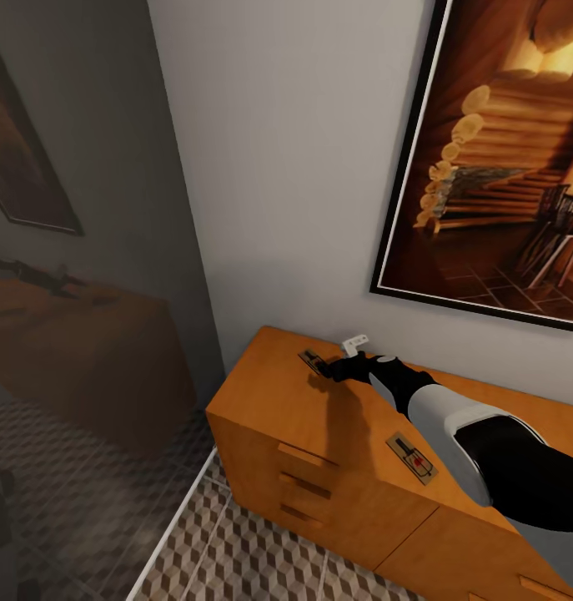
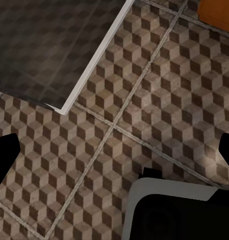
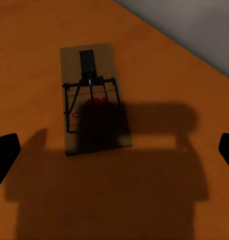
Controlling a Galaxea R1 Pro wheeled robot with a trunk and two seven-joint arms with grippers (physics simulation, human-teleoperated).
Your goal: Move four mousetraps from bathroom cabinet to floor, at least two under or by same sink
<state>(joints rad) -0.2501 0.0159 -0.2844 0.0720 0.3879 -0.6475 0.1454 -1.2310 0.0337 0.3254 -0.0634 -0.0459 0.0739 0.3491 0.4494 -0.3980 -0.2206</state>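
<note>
The right gripper (image 1: 329, 369), at the centre of the head view, hangs over the flat top of the wide orange-brown wooden cabinet (image 1: 269, 392), its fingers spread wide with nothing between them. Just beneath it lies a small tan wooden mousetrap with dark wire and a red mark (image 3: 93, 100), partly in the gripper's shadow. A second such mousetrap (image 1: 412, 457) lies lower right, near the cabinet's front edge. The left gripper (image 2: 114, 150) is likewise spread wide above the brown-and-tan cube-patterned bathroom floor (image 2: 159, 85).
</note>
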